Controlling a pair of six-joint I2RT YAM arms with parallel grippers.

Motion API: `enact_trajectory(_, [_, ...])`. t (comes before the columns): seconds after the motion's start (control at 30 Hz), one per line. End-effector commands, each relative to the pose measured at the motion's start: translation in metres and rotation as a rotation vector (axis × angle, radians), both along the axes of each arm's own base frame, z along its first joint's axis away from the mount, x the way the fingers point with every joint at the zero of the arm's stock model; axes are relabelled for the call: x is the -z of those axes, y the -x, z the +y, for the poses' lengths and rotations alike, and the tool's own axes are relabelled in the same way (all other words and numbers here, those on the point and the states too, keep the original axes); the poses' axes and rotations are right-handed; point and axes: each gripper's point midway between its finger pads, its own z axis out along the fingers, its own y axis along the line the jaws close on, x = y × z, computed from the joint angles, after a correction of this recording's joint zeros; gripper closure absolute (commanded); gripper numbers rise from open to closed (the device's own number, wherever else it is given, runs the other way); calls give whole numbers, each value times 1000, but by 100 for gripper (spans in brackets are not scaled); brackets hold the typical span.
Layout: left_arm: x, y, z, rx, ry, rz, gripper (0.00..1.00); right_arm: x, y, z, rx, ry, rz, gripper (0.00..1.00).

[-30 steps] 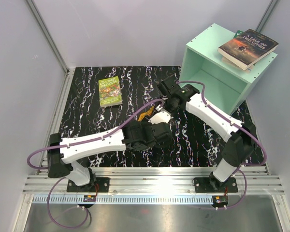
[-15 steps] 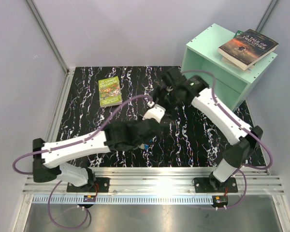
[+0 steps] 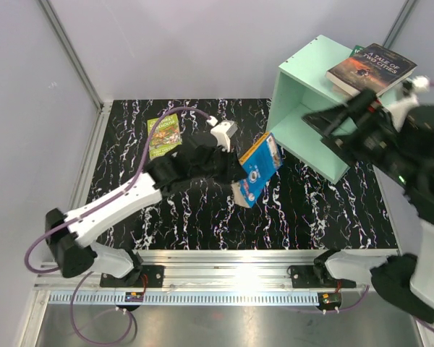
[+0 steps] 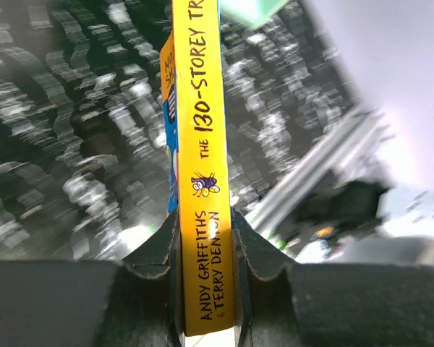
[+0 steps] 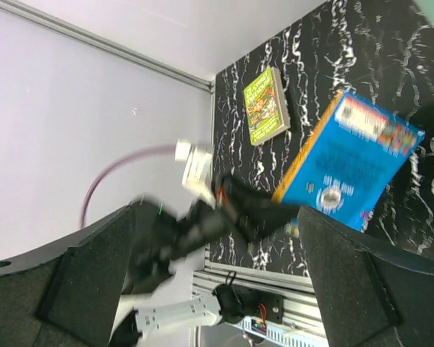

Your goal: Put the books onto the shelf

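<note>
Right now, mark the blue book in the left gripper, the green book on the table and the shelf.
blue book (image 3: 257,170): top view, middle of cover.
green book (image 3: 166,134): top view, visible cover.
shelf (image 3: 308,62): top view, bare top panel.

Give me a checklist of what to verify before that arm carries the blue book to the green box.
1. Hold: left gripper clamped on the blue paperback with yellow spine: ok.
2. Lift: book raised off the black marbled table: ok.
3. Other arm: right gripper open and empty: ok.
4. Way to the open face of the mint-green wooden shelf unobstructed: cannot tell; the right gripper overlaps it from above.
5. Route: green paperback lies off to the side: ok.
</note>
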Motion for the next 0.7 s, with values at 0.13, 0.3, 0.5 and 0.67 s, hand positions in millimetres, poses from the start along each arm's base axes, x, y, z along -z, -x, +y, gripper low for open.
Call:
enact_trajectory(0.13, [-54, -45, -115, 188, 478, 88, 100, 42, 63, -67, 164, 57, 67, 0])
enact_trajectory(0.3, [-35, -97, -171, 169, 605, 174, 100, 41, 84, -77, 151, 34, 22, 0])
enact_trajectory(0.5, [-57, -147, -210, 183, 821, 197, 100, 56, 102, -74, 76, 68, 65, 0])
enact_trajectory(0.67, [8, -195, -233, 131, 890, 338, 100, 62, 108, -75, 53, 105, 78, 0])
